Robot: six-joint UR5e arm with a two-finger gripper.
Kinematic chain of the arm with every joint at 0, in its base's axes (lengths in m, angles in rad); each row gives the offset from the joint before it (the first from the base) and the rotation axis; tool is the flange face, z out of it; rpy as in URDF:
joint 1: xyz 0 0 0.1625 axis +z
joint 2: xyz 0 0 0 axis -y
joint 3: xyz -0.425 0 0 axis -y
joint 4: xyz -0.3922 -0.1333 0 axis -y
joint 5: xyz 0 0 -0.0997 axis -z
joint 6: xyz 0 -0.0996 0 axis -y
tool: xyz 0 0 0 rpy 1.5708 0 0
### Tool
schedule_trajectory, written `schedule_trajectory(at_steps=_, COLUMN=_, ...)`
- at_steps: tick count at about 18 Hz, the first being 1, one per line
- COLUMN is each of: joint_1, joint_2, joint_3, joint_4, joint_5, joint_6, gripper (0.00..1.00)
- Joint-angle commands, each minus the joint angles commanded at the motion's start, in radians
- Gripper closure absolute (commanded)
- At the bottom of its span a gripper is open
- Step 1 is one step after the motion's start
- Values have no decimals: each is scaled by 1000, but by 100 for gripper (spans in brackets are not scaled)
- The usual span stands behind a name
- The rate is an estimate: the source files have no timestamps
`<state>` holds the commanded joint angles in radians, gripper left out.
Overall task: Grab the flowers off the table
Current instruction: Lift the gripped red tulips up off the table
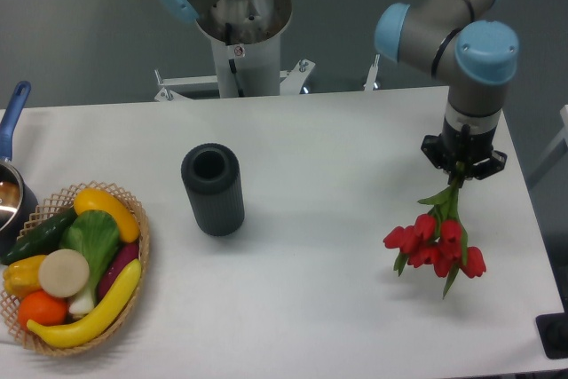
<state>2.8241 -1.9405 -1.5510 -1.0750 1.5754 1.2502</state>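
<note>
The flowers, a small bunch of red tulips with green leaves and stems, hang buds-down at the right side of the white table. Their stems run up into my gripper, which points straight down and is shut on them. The buds are low over the tabletop; I cannot tell whether they touch it. The fingertips are mostly hidden by the gripper body and the leaves.
A dark grey cylindrical vase stands left of centre. A wicker basket of fruit and vegetables sits at the front left. A pot with a blue handle is at the left edge. A second arm is behind the table.
</note>
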Motion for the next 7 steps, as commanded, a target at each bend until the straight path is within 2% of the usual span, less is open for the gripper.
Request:
schedule_trajectory(at_steps=3, joint_1=-2, joint_2=0, joint_3=43, joint_4=-77, joint_5=2, joint_6=0, gripper=98)
schedule_trajectory(at_steps=7, joint_1=-5, joint_2=0, joint_3=48, joint_4=-91, joint_5=0, joint_6=0, gripper=98)
